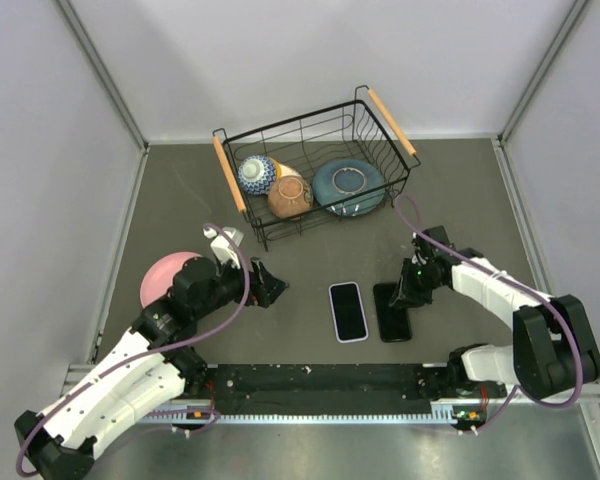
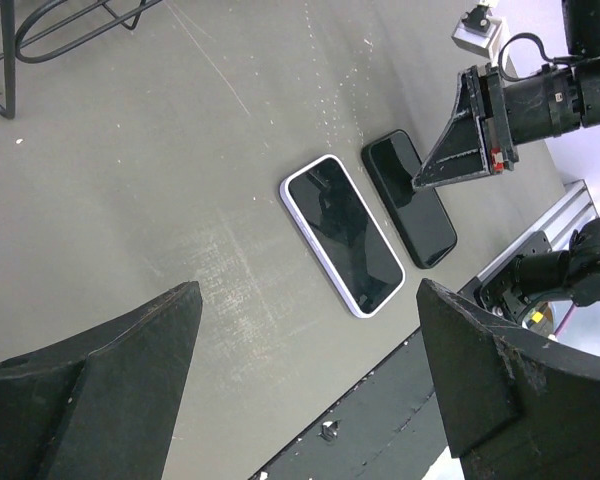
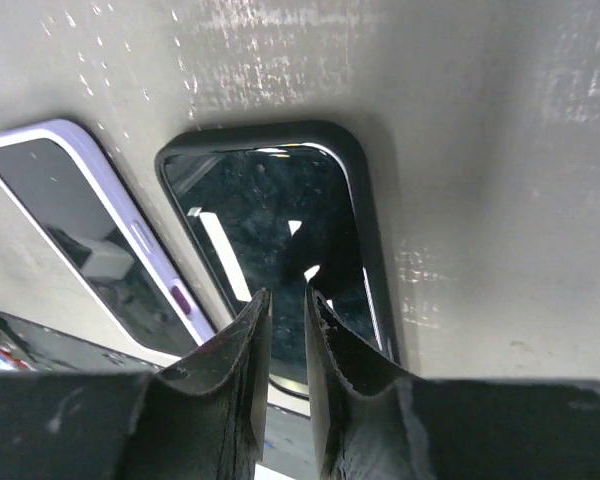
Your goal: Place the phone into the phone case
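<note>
The phone [image 1: 347, 311], black and glossy, lies face up inside the pale lavender phone case [image 1: 332, 312] on the table's near middle. The case rim frames it all round. Both also show in the left wrist view, phone [image 2: 345, 235] and case [image 2: 317, 248], and in the right wrist view, phone [image 3: 50, 200] and case [image 3: 150, 250]. My right gripper [image 1: 398, 298] is shut and holds nothing. Its tips [image 3: 288, 295] are over the screen of another black handset [image 3: 270, 220] just right of the case. My left gripper [image 1: 275, 290] is wide open and empty [image 2: 308, 300], left of the phone.
The other black handset [image 1: 393, 325] lies parallel to the cased phone. A black wire basket [image 1: 380, 130] at the back holds three bowls. A pink plate [image 1: 160, 275] sits under my left arm. A dark rail [image 1: 310, 385] runs along the near edge.
</note>
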`<state>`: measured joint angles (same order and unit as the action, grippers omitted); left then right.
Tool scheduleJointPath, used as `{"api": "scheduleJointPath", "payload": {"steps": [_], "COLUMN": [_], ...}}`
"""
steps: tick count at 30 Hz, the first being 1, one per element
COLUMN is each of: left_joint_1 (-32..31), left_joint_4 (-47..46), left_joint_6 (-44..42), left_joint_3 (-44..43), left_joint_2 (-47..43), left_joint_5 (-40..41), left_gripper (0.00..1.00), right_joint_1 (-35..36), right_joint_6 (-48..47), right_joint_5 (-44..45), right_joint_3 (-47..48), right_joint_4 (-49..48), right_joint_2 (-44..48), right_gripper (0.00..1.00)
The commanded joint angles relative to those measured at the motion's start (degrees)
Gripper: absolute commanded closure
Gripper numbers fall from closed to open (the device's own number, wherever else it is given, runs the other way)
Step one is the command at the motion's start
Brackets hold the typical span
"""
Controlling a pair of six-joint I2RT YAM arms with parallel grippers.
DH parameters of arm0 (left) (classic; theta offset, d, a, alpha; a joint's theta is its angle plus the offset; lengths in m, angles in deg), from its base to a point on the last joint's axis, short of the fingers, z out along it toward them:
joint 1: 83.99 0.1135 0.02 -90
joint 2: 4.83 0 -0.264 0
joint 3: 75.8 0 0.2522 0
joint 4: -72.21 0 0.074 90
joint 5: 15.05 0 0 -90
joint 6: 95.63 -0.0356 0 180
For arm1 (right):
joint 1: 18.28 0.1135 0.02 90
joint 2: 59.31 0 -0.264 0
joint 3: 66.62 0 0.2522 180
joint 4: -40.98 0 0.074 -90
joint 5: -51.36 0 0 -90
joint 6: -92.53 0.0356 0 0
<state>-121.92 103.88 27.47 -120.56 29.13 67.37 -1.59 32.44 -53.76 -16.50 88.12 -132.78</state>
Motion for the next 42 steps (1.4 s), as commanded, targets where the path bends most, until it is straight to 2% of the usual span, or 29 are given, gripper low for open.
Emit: {"api": "scheduleJointPath", "payload": {"steps": [1, 5, 9, 14, 15, 17, 18, 19, 24, 28, 33, 38, 42], "left_joint_1": [-0.04, -0.04, -0.04, -0.04, -0.04, -0.04, -0.04, -0.04, -0.04, -0.04, -0.04, -0.04, -0.04], "left_joint_4": [-1.3, -0.86, -0.86, -0.86, -0.69, 0.27, 0.98, 1.68, 4.23, 4.94, 4.5, -0.06, 0.89], "left_joint_6": [0.74, 1.0, 0.65, -0.23, -0.23, -0.41, -0.58, -0.84, -0.93, -0.59, 0.12, 0.12, -0.23], "left_joint_3": [-0.9, -0.63, -1.42, -3.45, -3.71, -5.38, -6.17, -7.91, -11.27, -12.24, -11.27, -7.32, -7.05], "left_joint_2": [-1.96, -2.49, -2.67, -2.93, -3.1, -3.19, -3.02, -2.84, -3.63, -4.86, -8.89, -14.26, -16.11], "left_joint_5": [1.42, 1.51, 1.68, 2.12, 2.12, 2.21, 2.39, 2.56, 3.01, 1.25, 1.16, 0.72, 1.68], "left_gripper": [0.07, 0.07, 0.07, 0.07, 0.07, 0.05, 0.05, 0.04, 0.02, 0.01, 0.01, 0.01, 0.01], "right_joint_1": [-0.25, -0.16, 0.1, 4.3, 5.28, 7.04, 7.48, 7.57, 7.48, 7.48, 7.48, 7.48, 7.57], "right_joint_6": [6.21, 6.39, 3.85, 1.65, 0.95, 0.67, 0.76, 1.11, 6.29, 7.0, 8.58, 10.6, 11.92], "right_joint_5": [0.26, -0.26, -1.23, -2.81, -2.73, -3.08, -4.21, -4.31, 0.68, 0.88, -1.4, -4.66, -6.51], "right_joint_3": [-3.92, -4.28, 0.36, 5.73, 7.39, 9.16, 10.47, 10.92, 12.07, 10.93, 9.43, 7.07, 5.39], "right_joint_4": [-5.6, -5.97, -2.81, -0.95, -1.04, -0.87, -0.78, -0.87, -0.69, -0.78, -1.13, -3.32, -5.34], "right_joint_2": [-0.26, 0.52, 4.91, 14.22, 17.71, 20.63, 23.96, 25.56, 35.14, 41.2, 44.11, 44.82, 45.35], "right_gripper": [0.81, 0.81, 0.79, 0.66, 0.54, 0.39, 0.13, 0.01, 0.01, 0.01, 0.01, 0.01, 0.01]}}
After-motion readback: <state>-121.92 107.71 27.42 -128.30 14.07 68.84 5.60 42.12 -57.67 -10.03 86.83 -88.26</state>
